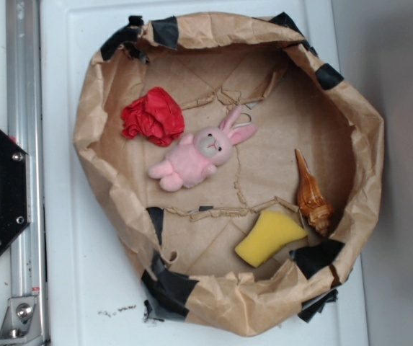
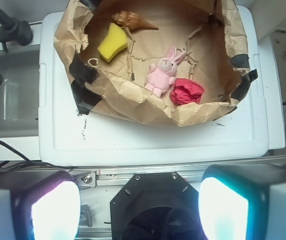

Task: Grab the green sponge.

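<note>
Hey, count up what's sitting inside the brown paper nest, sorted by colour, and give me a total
Yellow: 1, the sponge
Pink: 1, the plush bunny
Red: 1, the crumpled cloth ball
Brown: 1, the spiral seashell
Total: 4

sponge (image 1: 267, 238): bright yellow
bunny (image 1: 195, 157): pale pink, whitish face
cloth ball (image 1: 153, 116): red
seashell (image 1: 312, 196): glossy brown, orange streaks
paper nest (image 1: 368, 162): tan, black tape patches
my fingers (image 2: 55, 210): glowing white, cyan-magenta edges
</note>
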Controlling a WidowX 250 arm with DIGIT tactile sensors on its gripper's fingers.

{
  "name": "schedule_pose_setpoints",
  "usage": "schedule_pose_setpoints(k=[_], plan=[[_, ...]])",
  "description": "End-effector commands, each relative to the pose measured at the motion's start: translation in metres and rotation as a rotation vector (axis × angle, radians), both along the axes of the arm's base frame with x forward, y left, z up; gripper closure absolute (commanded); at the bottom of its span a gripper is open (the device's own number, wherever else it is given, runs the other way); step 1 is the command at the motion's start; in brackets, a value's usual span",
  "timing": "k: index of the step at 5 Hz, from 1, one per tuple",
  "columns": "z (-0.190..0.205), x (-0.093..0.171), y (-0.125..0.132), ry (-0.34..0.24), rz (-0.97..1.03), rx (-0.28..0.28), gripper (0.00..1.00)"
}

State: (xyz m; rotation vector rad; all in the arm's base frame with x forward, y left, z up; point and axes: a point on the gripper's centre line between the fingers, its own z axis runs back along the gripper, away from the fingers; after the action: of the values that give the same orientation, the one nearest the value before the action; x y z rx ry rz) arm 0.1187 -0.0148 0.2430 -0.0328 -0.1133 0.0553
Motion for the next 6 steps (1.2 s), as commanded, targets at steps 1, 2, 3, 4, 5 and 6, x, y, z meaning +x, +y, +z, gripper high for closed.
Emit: schedule_pose_setpoints(k=[1,2,3,4,5,6], plan=[[0.0,0.0,0.0,0.0,0.0,0.0,0.0],[-0.032,0.044,0.016,-0.012,0.201,-0.106,0.0],[-0.041,0.078,0.025,-0.044,0.371,-0.163,0.0],[-0.063,0.106,0.04,-0.056,0.493,-0.118,0.0],[-0.094,0.13,0.034,0.01,0.602,-0.037,0.0],[-0.11,0.154,0.02,0.033,0.559,-0.042,0.0]])
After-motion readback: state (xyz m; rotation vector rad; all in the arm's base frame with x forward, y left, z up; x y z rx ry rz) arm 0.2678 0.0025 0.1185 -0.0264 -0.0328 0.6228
